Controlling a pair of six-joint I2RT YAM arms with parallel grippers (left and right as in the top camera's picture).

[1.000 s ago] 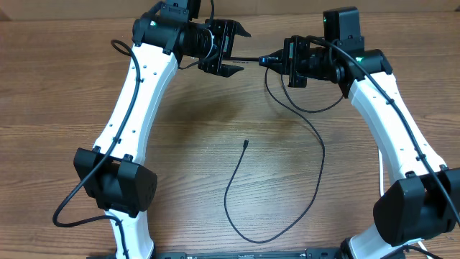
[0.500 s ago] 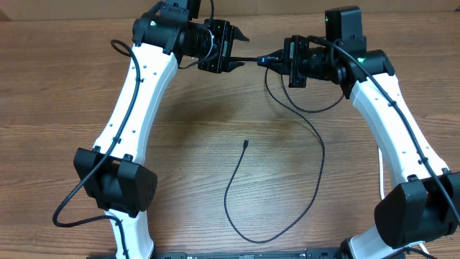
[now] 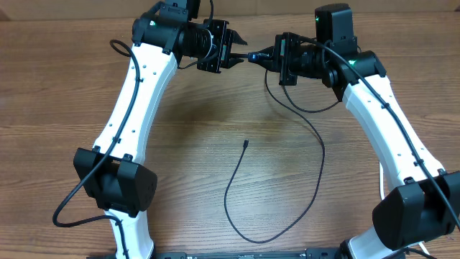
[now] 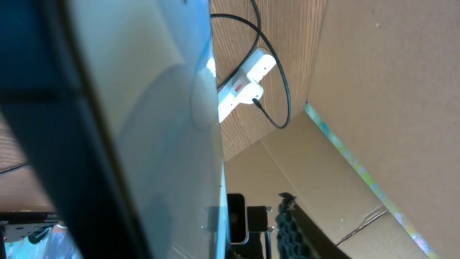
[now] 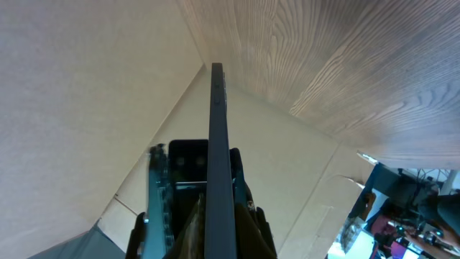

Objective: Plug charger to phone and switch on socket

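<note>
The charger (image 3: 323, 162) loops from desk (image 3: 57, 108) centre to near edge; at the far edge the phone (image 3: 256, 55) spans left gripper (image 3: 239, 49) and right gripper (image 3: 266, 57); left side open

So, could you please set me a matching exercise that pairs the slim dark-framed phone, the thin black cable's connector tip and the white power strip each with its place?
Things:
1. slim dark-framed phone
2. small connector tip of the thin black cable
3. white elongated power strip with red markings

Places:
A. lying free on the wooden table, between the arms
B. seen only by the left wrist camera
C. held edge-on in the right gripper

Pairs: 1-C, 2-A, 3-B.
</note>
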